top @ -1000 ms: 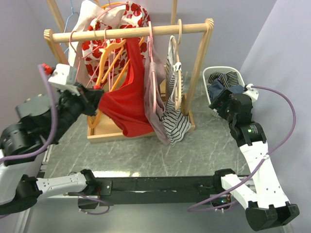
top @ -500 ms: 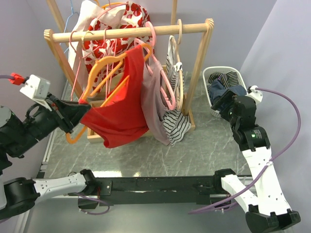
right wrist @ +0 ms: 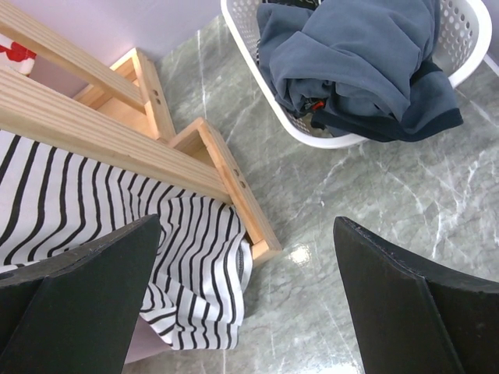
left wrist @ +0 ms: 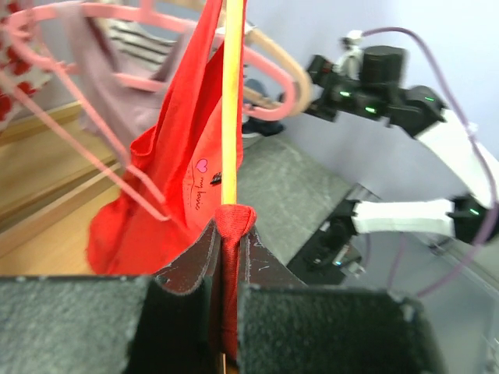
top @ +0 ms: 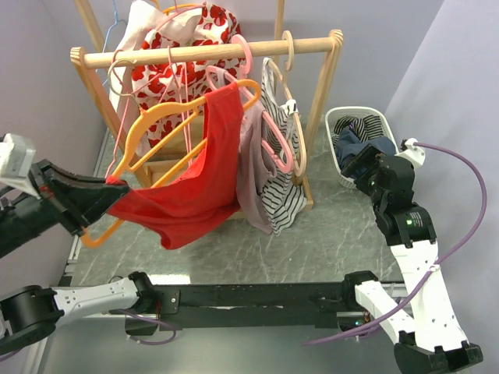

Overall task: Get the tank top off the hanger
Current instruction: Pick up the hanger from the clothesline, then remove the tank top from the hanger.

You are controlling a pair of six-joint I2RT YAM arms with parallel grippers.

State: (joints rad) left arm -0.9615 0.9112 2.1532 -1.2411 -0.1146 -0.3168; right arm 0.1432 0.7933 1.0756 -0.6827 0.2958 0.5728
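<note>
Item one: left gripper [top: 107,187], fingers [left wrist: 187,269] pressed together on a bunched fold of the red tank top [top: 195,195], the cloth pinched between the pads. The upper shoulder arm of the orange hanger [top: 156,125] runs straight into the same pinch, wrapped by that fold; whether the pads bear on the arm itself cannot be told. From the fingertips the tank top stretches away and upward in a taut sheet to the hanger's shoulder, where one strap is looped over the far arm; a small heart print shows on the cloth just beyond the pads. The hanger tilts steeply, its low end at the fingertips, its hook on the wooden rack [top: 210,53]. Beyond the tank top hang pink hangers [top: 273,132] and a mauve garment [top: 251,171]. Item two: right gripper [right wrist: 245,226], fingers [right wrist: 78,296] spread wide with nothing between them, hovering over the grey marbled table [top: 312,241]. Beneath the left finger lies the hem of a black-and-white striped garment [right wrist: 93,202] draped over the rack's foot; ahead of the right finger stands a white basket [right wrist: 468,47] holding dark blue clothing [right wrist: 359,54]. The tank top is well apart from these fingers, on the far side of the rack.
</note>
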